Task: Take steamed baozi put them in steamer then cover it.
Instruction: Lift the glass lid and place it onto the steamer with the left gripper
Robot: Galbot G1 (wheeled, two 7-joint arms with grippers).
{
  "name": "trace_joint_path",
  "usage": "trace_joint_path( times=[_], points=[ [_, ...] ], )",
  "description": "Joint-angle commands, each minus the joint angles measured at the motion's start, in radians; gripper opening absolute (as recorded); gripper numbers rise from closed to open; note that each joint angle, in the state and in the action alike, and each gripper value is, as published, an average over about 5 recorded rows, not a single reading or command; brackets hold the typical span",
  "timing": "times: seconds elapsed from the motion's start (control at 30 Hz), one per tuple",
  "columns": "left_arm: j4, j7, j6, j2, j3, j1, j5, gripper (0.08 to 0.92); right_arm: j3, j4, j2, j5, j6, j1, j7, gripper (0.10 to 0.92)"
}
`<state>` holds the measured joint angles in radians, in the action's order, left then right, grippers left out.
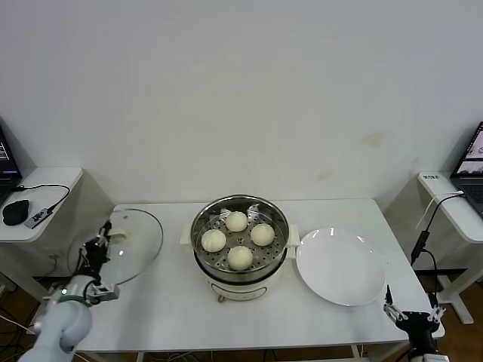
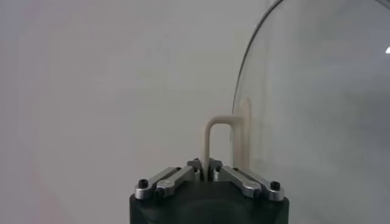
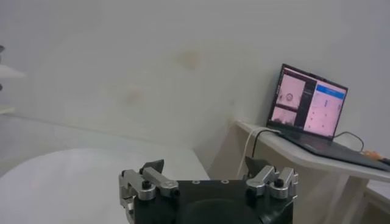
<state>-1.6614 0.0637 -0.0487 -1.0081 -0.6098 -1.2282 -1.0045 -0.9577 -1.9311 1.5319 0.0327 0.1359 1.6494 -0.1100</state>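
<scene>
Several cream-white baozi lie on the perforated tray inside the shiny steamer at the table's middle. The clear glass cover is tilted up at the left of the table, off the steamer. My left gripper is shut on its beige handle, whose loop runs between the closed fingers in the left wrist view; the glass stands beside it. My right gripper is open and empty at the table's front right corner, by the white plate.
A side shelf with a black mouse and cables stands at the far left. A laptop on a side table stands at the right, with a cable hanging near the table edge. A white wall is behind.
</scene>
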Motion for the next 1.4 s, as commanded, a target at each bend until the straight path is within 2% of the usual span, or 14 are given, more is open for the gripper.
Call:
trace_joint_path(
  times=[0.03,0.17,0.27,0.4,0.53,0.77,0.9,1.03,1.17,1.4],
  points=[
    [-0.377,-0.166,-0.136,0.099,-0.017,-0.055,0.097,0.139,0.014,0.011,-0.006,0.017,0.007,-0.005,-0.007,0.823],
    [-0.465,-0.208,-0.211,0.105,0.132,-0.022,0.088,0.139,0.027,0.018,-0.002,0.039,0.013,-0.009,-0.009,0.823],
    [-0.471,-0.238,-0.259,0.089,0.271,0.032,0.036,0.139,0.044,0.025,0.003,0.051,0.011,-0.014,-0.011,0.823],
    [-0.429,-0.288,-0.318,0.032,0.427,0.136,-0.065,0.139,0.071,0.039,0.014,0.077,0.009,-0.025,-0.016,0.823],
    [-0.403,-0.351,-0.37,-0.053,0.519,0.228,-0.171,0.139,0.081,0.059,0.031,0.116,0.016,-0.032,-0.017,0.823],
    [-0.367,-0.437,-0.411,-0.209,0.586,0.286,-0.329,0.139,0.088,0.099,0.035,0.154,0.028,-0.046,-0.016,0.823],
    [-0.321,-0.454,-0.419,-0.316,0.607,0.295,-0.389,0.139,0.093,0.118,0.034,0.171,0.033,-0.054,-0.016,0.823],
    [-0.271,-0.46,-0.422,-0.393,0.623,0.299,-0.425,0.139,0.1,0.131,0.034,0.186,0.04,-0.06,-0.017,0.823],
    [-0.238,-0.46,-0.421,-0.44,0.63,0.293,-0.452,0.139,0.103,0.138,0.034,0.194,0.051,-0.061,-0.016,0.823],
    [-0.194,-0.455,-0.417,-0.479,0.635,0.284,-0.497,0.139,0.102,0.147,0.032,0.197,0.056,-0.06,-0.011,0.823]
  ],
)
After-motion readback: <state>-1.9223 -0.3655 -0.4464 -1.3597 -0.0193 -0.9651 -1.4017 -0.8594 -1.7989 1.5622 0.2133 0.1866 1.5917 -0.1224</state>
